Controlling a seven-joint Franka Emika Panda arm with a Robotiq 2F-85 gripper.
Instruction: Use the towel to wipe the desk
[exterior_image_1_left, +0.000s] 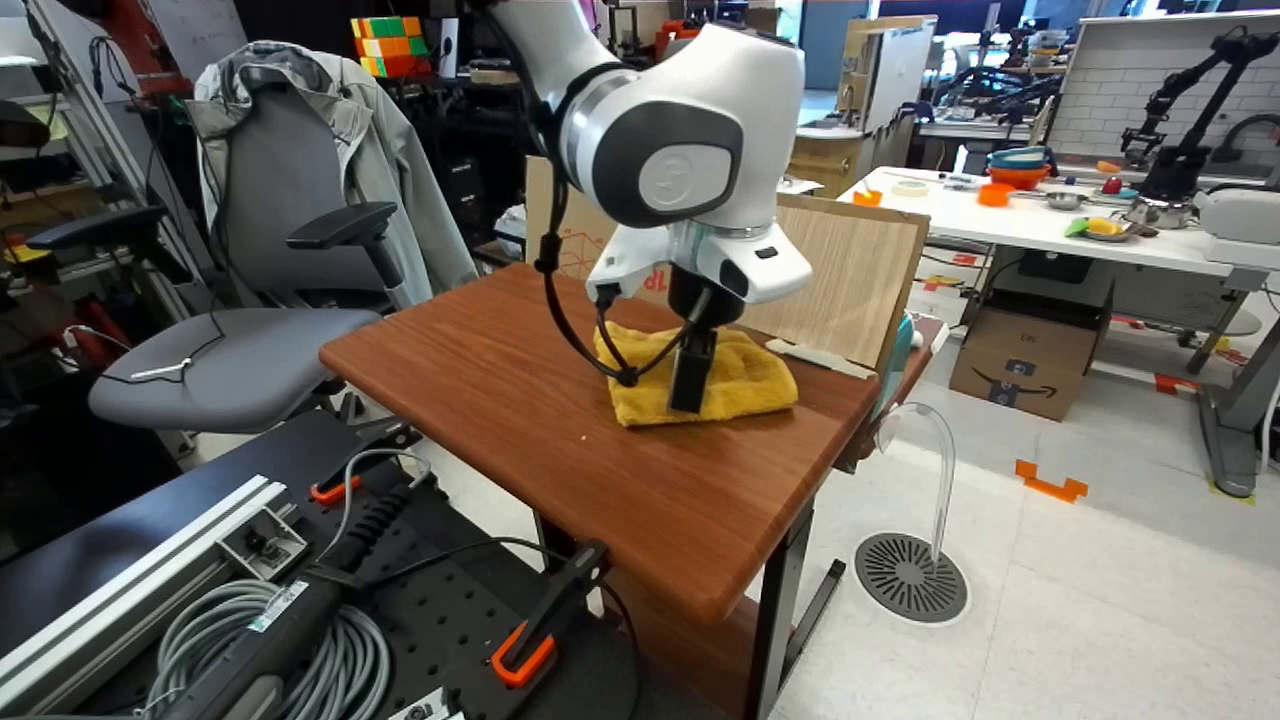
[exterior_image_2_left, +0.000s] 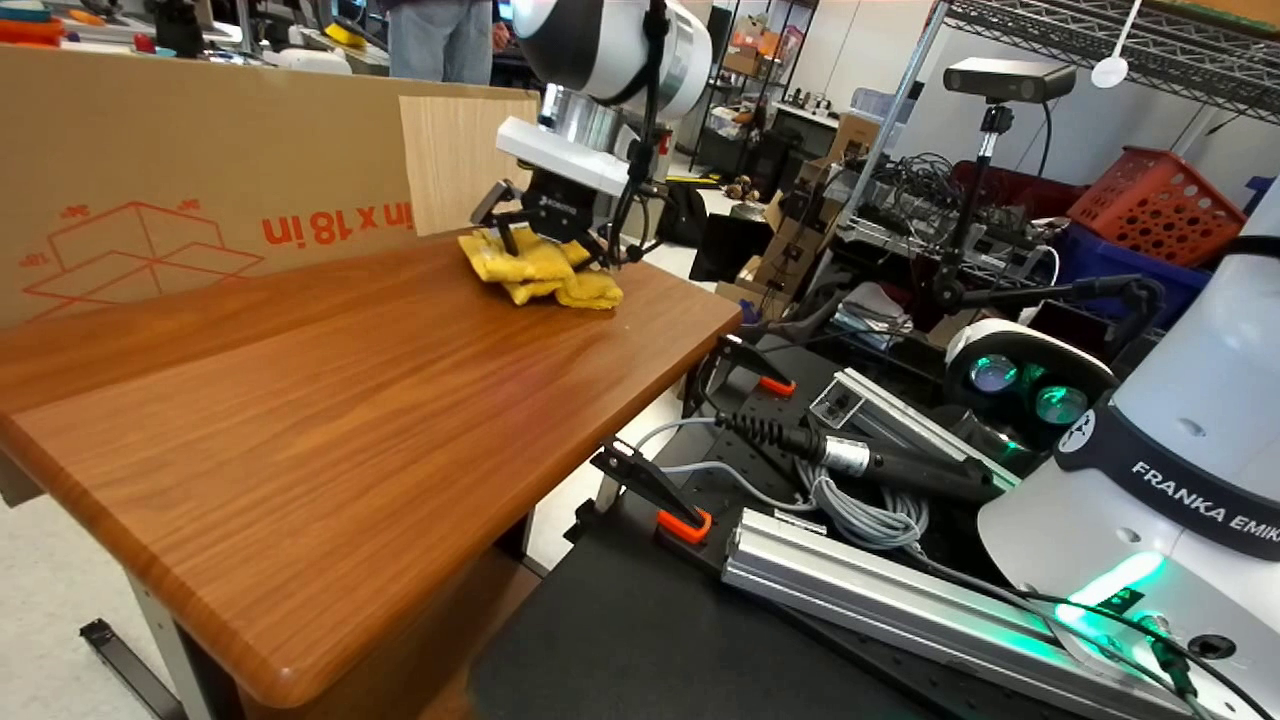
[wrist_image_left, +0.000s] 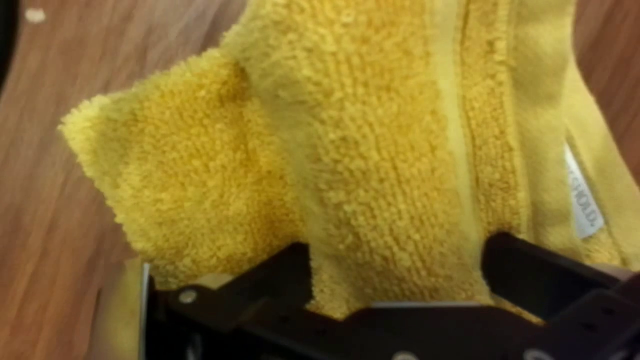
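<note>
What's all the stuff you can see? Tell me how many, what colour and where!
Desk: 1, brown, in both exterior views.
Towel: 1, yellow, bunched on the desk.
Tag: 1, white, on the towel.
Chair: 1, grey, beside the desk.
Jacket: 1, pale grey, over the chair's back.
Clamps: 2, black and orange, on the black table.
Headset: 1, white and black, right side of an exterior view.
Holed basket: 1, red, upper right of an exterior view.
Person: 1, blue jeans, beyond the desk.
The rest: too crowded to count.
Franka arm: 1, white and grey, above the desk.
Franka base: 1, white, by the black table.
Gripper: 1, black, over the desk, towel between its fingers.
</note>
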